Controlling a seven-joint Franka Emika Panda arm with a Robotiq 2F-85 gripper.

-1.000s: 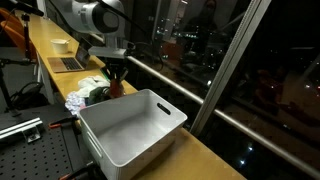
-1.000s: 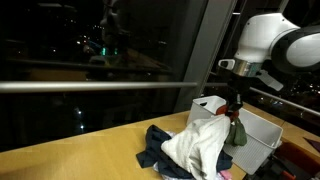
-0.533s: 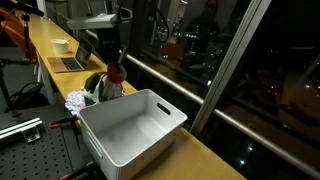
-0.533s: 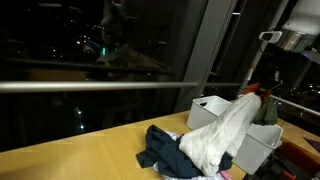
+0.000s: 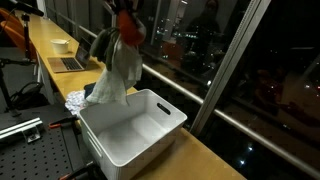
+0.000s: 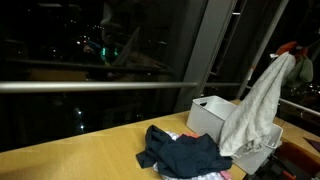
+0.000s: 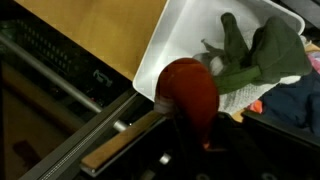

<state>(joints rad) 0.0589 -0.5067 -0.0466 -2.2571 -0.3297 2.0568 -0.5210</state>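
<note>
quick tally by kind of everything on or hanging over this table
cloth items: at least 5 (orange-red cloth, pale cloth and dark green cloth hanging from the gripper, dark blue garment, crumpled white cloth)
white plastic bin: 1
laptop: 1
bowl: 1
total: at least 8

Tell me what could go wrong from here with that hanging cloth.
1. The pale cloth hangs from the end effector by one end, so it might slip free.
2. Its lower edge hangs at the rim of the white bin, where it could snag or drop outside.
</note>
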